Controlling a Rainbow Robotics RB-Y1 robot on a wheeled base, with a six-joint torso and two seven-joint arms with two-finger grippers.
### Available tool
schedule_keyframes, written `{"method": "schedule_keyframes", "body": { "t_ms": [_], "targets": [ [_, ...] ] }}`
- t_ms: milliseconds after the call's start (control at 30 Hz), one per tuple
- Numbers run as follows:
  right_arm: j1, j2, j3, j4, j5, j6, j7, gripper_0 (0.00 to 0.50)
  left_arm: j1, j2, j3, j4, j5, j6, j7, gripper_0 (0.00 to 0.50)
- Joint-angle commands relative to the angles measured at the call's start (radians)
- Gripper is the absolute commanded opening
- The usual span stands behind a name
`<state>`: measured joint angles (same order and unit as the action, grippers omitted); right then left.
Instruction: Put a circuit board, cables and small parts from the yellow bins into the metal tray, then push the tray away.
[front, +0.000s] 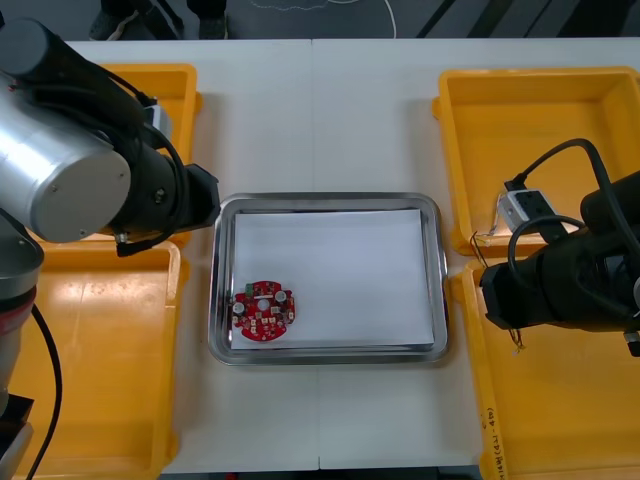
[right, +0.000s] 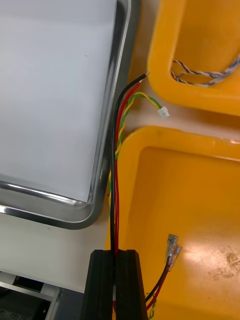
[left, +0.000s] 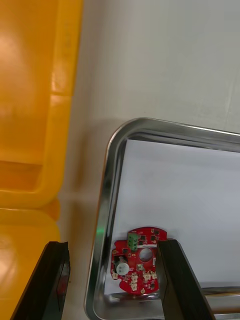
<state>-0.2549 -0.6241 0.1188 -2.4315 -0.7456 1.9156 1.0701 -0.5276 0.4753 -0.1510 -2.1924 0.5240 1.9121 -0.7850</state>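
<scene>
Already the circuit board (front: 264, 311) sits in the metal tray (front: 325, 200), the right gripper (right: 117, 260) pinches seemingly red-and-yellow cables (right: 119, 150), the left gripper (left: 112, 244) gapes empty; small parts and push remain

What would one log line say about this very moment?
left gripper: open, above and left of circuit board in metal tray | right gripper: shut on red and yellow cable, beside tray | cable not yet in tray

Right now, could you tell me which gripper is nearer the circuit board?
Left. The left gripper is open above and to the left of the board; the right gripper grips cables past the tray.
</scene>
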Motion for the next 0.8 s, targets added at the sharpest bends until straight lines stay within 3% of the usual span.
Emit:
{"method": "schedule_keyframes", "body": {
  "t_ms": [33, 333, 533, 800],
  "targets": [
    [-0.102, 0.007, 0.082, 0.022, -0.009, 0.004, 0.051, 0.0, -0.072, 0.094, 0.062, 0.057, 0.053, 0.008, -0.082, 0.5],
    [-0.231, 0.053, 0.239, 0.089, 0.063, 0.004, 0.203, 0.0, -0.091, 0.152, 0.195, 0.198, 0.068, 0.008, -0.115, 0.5],
    [-0.285, 0.084, 0.317, 0.129, 0.123, 0.004, 0.38, 0.0, -0.095, 0.181, 0.304, 0.313, 0.059, 0.008, -0.223, 0.5],
    [-0.331, 0.106, 0.435, 0.16, 0.203, -0.006, 0.579, 0.0, -0.126, 0.241, 0.361, 0.474, 0.056, -0.015, -0.332, 0.5]
  ]
}}
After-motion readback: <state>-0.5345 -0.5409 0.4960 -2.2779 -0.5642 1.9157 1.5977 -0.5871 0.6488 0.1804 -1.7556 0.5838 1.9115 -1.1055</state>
